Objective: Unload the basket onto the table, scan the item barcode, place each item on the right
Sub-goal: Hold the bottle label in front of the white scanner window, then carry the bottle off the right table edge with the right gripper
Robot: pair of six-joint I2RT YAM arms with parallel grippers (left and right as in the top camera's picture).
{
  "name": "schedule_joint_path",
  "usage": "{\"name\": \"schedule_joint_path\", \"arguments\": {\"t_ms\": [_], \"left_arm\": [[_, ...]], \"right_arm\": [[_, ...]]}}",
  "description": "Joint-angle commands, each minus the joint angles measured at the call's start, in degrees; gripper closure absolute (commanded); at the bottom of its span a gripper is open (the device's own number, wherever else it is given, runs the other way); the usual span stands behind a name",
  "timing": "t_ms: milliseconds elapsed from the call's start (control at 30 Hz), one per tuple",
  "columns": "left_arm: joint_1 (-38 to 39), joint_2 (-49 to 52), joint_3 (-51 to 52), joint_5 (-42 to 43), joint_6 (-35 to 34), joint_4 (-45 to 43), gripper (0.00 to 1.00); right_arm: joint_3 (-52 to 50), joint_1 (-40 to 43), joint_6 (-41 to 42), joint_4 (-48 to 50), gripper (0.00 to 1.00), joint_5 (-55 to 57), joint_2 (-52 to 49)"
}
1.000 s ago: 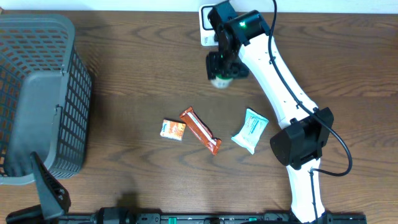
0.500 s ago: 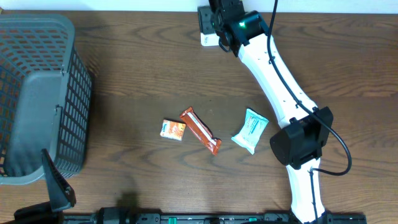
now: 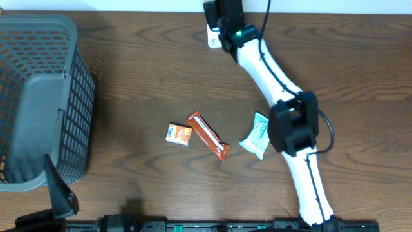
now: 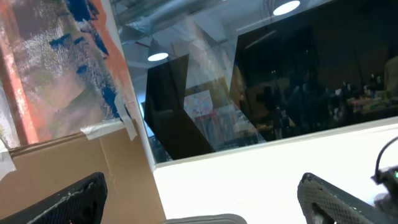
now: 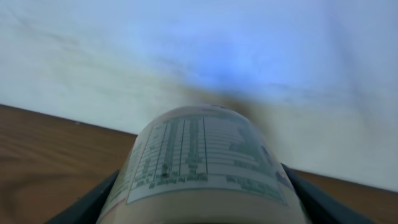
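The item is a round container with a printed nutrition label (image 5: 202,163). It fills the lower middle of the right wrist view, and my right gripper (image 5: 200,179) is shut on it, a dark finger (image 5: 87,205) on each side. From overhead, the right gripper (image 3: 226,18) reaches over the table's back edge beside a white box (image 3: 211,35) and hides the container. No barcode shows on the label side I see. My left gripper (image 4: 202,182) is open with nothing in it, pointing up at the room, and sits at the front left (image 3: 56,193).
A grey mesh basket (image 3: 38,96) stands at the left. Mid-table lie a small orange packet (image 3: 179,134), an orange-brown bar (image 3: 207,135) and a teal-white pouch (image 3: 257,134), partly under my right arm's elbow (image 3: 293,122). A pale wall with a bluish glow faces the right wrist.
The right gripper has carried the container from over the table toward the back edge, next to the white box. Its elbow swung left over the teal pouch. The left gripper shifted slightly.
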State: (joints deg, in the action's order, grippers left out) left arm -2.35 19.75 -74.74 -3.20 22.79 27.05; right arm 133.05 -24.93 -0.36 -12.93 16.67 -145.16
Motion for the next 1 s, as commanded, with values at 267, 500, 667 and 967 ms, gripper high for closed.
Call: {"name": "schedule_joint_path", "arguments": {"t_ms": [267,500,667,967], "left_arm": [[0.28,-0.42,-0.44,-0.48,0.74,4.59,0.02],[0.28,-0.42,-0.44,-0.46,0.72,8.09,0.02],[0.28,-0.42,-0.44,-0.46,0.72,14.45,0.02],[0.28,-0.39,-0.39,-0.37,0.70,34.05,0.02]], "right_arm": [[0.33,0.13,-3.61,8.07,0.62,2.89,-2.60],[0.44,0.42,-3.54,-0.61,0.64,2.97,2.64],[0.44,2.25,-1.64,-15.52,0.64,3.02,12.79],[0.44,12.92,6.14,-43.01,0.53,3.04,24.11]]}}
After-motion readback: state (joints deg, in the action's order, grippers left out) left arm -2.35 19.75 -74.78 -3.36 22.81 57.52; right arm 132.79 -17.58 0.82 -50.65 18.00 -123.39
